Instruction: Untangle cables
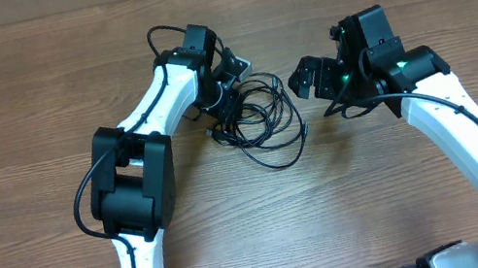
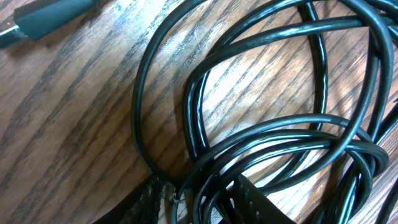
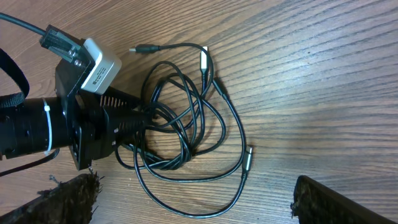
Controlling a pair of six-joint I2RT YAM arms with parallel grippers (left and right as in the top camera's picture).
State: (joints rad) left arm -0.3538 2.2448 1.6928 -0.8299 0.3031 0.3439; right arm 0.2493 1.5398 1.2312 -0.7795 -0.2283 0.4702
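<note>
Seemingly left end effector amid cables, grip unclear; right end effector wide apart, fingers at frame corners.

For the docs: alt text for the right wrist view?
A loose tangle of black cables lies on a wooden table, with the left gripper pushed in among the loops. The right gripper is open, its fingers at the bottom corners, touching nothing.

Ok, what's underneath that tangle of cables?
Bare wooden table shows through the loops of the cables. Where the left gripper reaches into them, it hides the strands and the table beneath.
</note>
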